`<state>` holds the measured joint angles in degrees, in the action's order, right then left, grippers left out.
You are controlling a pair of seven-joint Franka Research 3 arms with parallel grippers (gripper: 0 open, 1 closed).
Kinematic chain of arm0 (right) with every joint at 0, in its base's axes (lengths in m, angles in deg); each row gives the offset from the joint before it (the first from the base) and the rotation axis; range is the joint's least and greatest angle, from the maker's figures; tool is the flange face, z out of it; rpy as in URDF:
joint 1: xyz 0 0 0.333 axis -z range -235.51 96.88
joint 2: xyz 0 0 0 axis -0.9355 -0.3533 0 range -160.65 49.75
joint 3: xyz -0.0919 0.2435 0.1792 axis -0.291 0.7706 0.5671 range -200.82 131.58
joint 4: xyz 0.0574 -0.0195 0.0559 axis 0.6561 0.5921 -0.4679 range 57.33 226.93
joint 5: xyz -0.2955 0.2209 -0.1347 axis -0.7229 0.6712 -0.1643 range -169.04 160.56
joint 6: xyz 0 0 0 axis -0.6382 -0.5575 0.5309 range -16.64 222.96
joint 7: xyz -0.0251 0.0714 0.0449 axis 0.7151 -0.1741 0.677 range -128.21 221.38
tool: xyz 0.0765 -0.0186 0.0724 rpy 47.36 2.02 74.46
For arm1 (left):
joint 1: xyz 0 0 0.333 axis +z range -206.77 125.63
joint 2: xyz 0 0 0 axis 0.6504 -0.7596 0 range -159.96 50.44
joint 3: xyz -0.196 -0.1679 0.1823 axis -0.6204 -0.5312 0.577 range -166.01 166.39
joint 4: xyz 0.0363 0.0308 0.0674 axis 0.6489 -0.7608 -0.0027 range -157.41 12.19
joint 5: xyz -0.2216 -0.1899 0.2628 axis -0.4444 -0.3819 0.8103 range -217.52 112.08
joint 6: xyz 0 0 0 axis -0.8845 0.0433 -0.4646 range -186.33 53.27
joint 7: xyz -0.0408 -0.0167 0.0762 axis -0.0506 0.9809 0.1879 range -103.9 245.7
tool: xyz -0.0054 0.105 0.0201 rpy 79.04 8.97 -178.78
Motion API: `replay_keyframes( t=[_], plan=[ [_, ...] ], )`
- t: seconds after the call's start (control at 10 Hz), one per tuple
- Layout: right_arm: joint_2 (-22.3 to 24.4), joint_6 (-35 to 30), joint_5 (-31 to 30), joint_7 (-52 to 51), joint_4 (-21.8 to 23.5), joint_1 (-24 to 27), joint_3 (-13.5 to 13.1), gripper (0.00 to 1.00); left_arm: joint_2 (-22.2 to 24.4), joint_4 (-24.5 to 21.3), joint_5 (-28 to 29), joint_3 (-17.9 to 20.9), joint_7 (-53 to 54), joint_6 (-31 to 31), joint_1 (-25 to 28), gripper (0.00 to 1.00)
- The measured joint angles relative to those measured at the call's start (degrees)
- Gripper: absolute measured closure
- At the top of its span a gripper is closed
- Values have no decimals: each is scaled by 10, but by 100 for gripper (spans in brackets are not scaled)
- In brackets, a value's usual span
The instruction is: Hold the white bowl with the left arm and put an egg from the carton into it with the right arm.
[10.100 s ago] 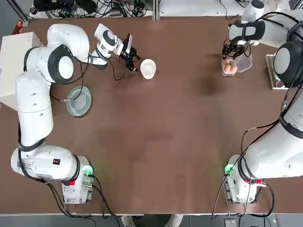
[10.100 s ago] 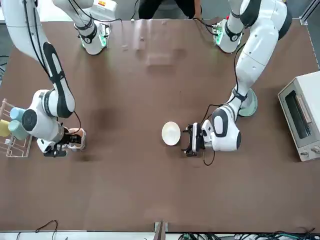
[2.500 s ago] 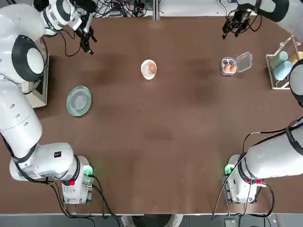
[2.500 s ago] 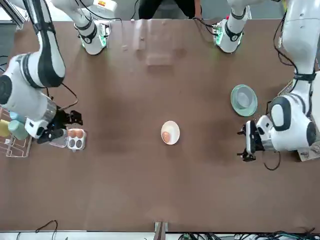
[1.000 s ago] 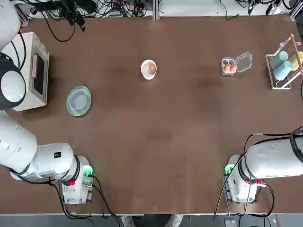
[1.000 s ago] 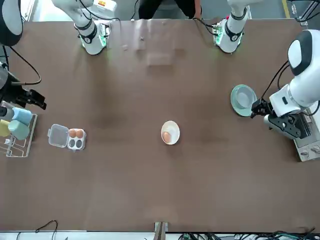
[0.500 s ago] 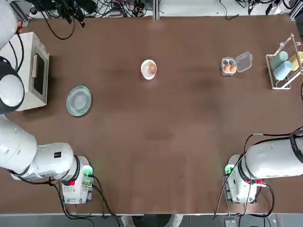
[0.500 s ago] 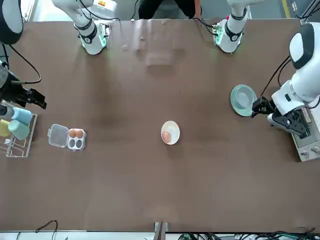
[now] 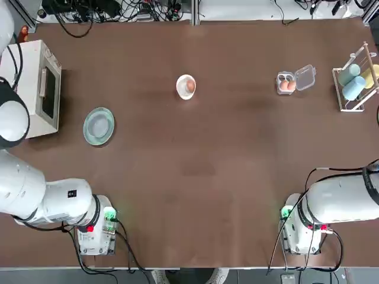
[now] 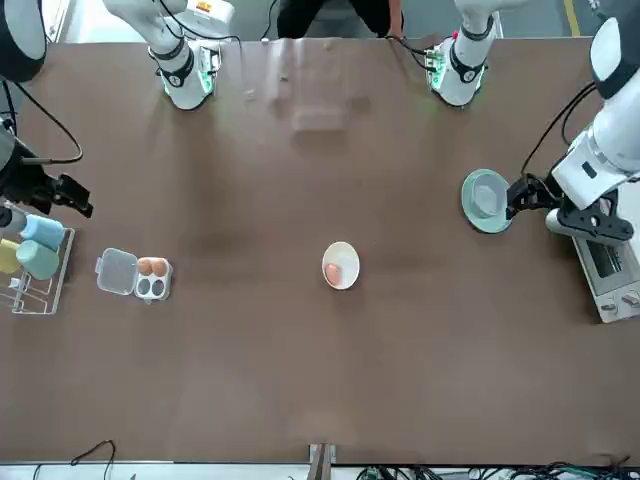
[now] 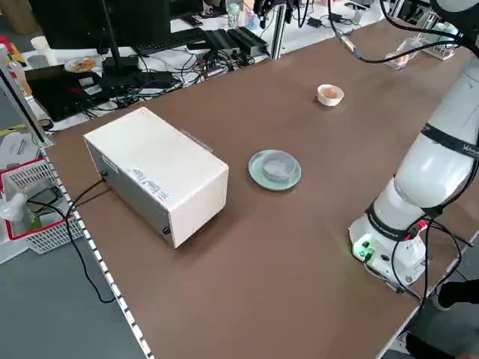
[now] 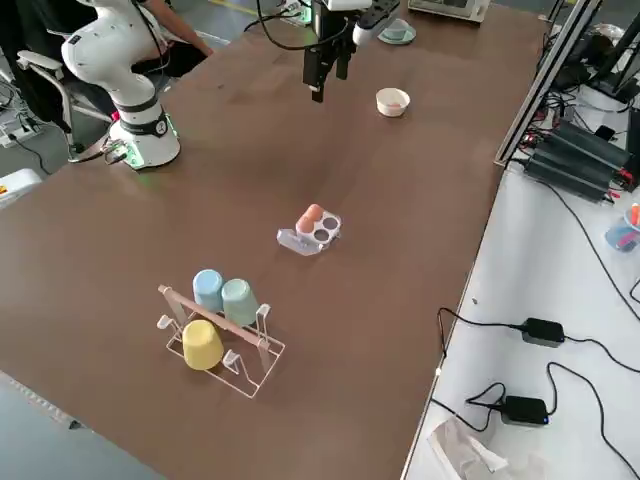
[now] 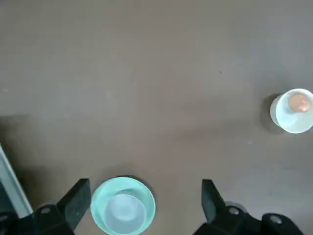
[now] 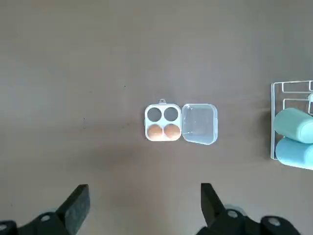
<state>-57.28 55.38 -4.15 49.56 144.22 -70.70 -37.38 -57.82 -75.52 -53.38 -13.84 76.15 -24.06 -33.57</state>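
Our egg (image 9: 190, 86) sits in the white bowl (image 9: 182, 90) toward the table's far edge; both grippers, left (image 13: 146, 210) and right (image 14: 146, 210), gape wide, empty, above the table (image 9: 201, 177).

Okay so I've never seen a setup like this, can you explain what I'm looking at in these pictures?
Two white robot arms share a brown table. One picture looks straight down, one faces the robot from across, and two look in from its sides. The last two come from the arms' wrists.

Mid-table is a white bowl with an egg in it. Toward the robot's right are an open carton holding two eggs and a rack of cups. Toward its left are a plate with a clear bowl on it and a white oven.

Each arm ends in a two-fingered end effector. The left one is above the table near the plate, the right one near the rack. Both are open, holding nothing.
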Motion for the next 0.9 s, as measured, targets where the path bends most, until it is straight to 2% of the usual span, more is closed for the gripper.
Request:
replay_keyframes(
  t=[0.2,0.6,0.7,0.9],
  plan=[
    [0,0,0,2,0,-1,1,0,0,47,15,-7,-3,33,0,0],
    [1,0,0,38,0,-20,2,0,-7,56,15,-3,-15,71,5,0],
    [1,0,0,46,0,-26,2,0,-11,60,15,1,-15,80,0,0],
    [2,0,0,60,0,-34,2,0,-18,78,16,34,-17,92,-31,0]
  ],
)
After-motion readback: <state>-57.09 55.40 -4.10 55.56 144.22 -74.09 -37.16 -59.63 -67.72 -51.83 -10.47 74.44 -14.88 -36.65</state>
